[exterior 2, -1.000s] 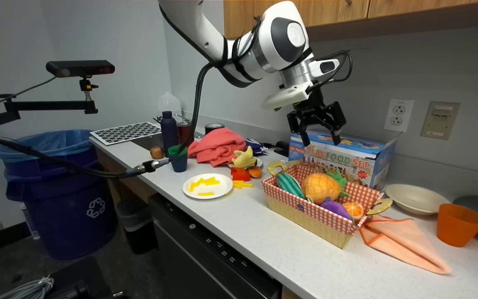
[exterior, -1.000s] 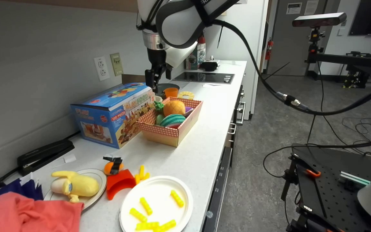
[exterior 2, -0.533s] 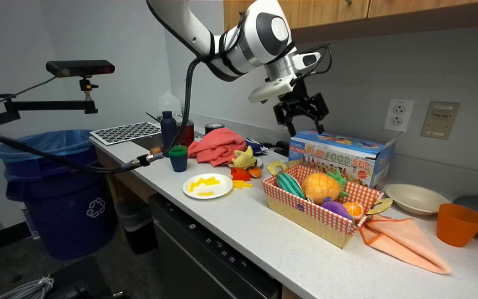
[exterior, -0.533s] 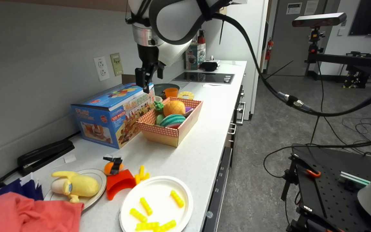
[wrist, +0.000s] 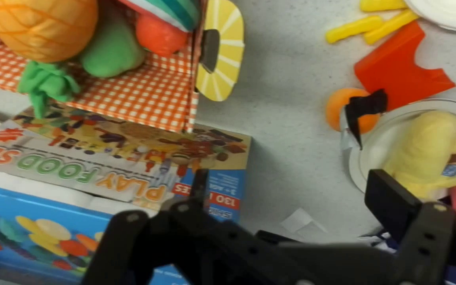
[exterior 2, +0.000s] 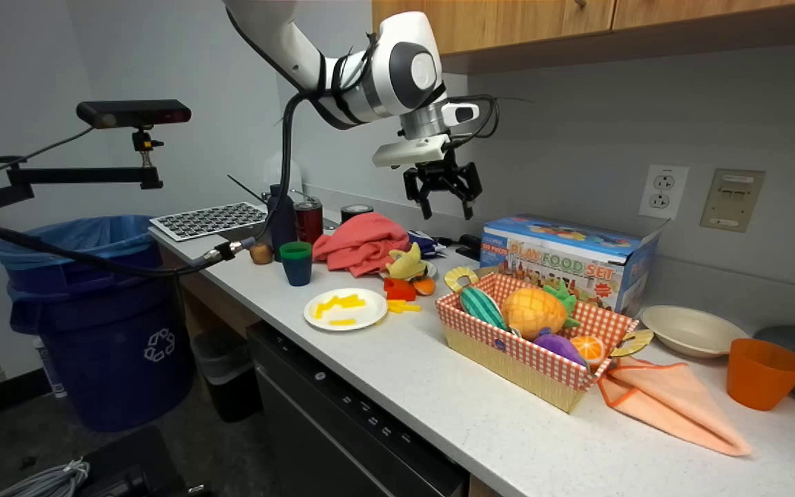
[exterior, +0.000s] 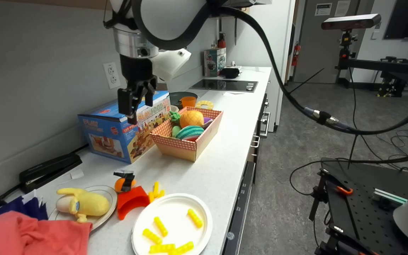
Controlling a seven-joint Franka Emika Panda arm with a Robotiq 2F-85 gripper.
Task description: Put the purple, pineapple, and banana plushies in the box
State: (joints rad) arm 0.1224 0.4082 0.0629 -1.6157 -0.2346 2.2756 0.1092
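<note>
The checkered box stands on the counter. Inside it lie the orange pineapple plushie with green leaves and the purple plushie, which is outside the wrist view. The yellow banana plushie rests on a small pale plate near a coral cloth; in the wrist view the banana plushie shows at the right. My gripper hangs in the air, off the box's side that faces the banana. Seen from the wrist, the gripper has its fingers wide apart with nothing held between them.
A blue play food carton stands behind the checkered box, close below my gripper. A watermelon plushie shares the box. Along the counter are a red fry holder, a white plate with yellow sticks, and a black stapler.
The arm has swung left in both exterior views, away from the checkered box and toward the banana's plate. Its jaws have stayed open. The plushies have not moved.
</note>
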